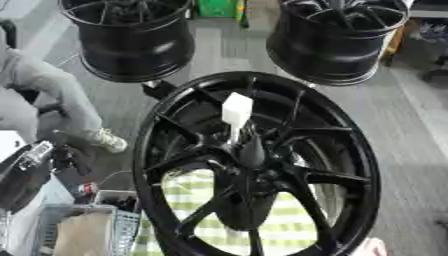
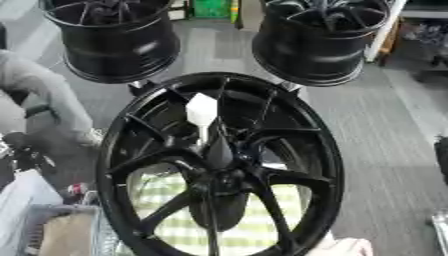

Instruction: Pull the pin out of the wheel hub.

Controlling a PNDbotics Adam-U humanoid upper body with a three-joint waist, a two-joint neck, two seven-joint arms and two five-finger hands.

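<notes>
A large black spoked wheel hub [image 1: 346, 150] stands tilted in the middle, over a green-and-white checked cloth [image 1: 197, 195]. A pin [image 1: 236, 112] with a white block-shaped head and a thin pale shaft sticks out of the hub's centre boss [image 1: 251, 152], and nothing touches it. My left hand [image 1: 37, 154], black with a silver part, shows at the left edge, well away from the hub; its fingers are hard to make out. My right hand shows partly at the right edge. A pale pinkish shape [image 2: 343, 247] lies by the rim's lower right edge.
Two more black wheel rims stand raised above the grey floor behind, one at the back left [image 1: 136, 42] and one at the back right [image 1: 337, 42]. A grey mesh basket [image 1: 122, 230] holding a brown thing sits at the lower left.
</notes>
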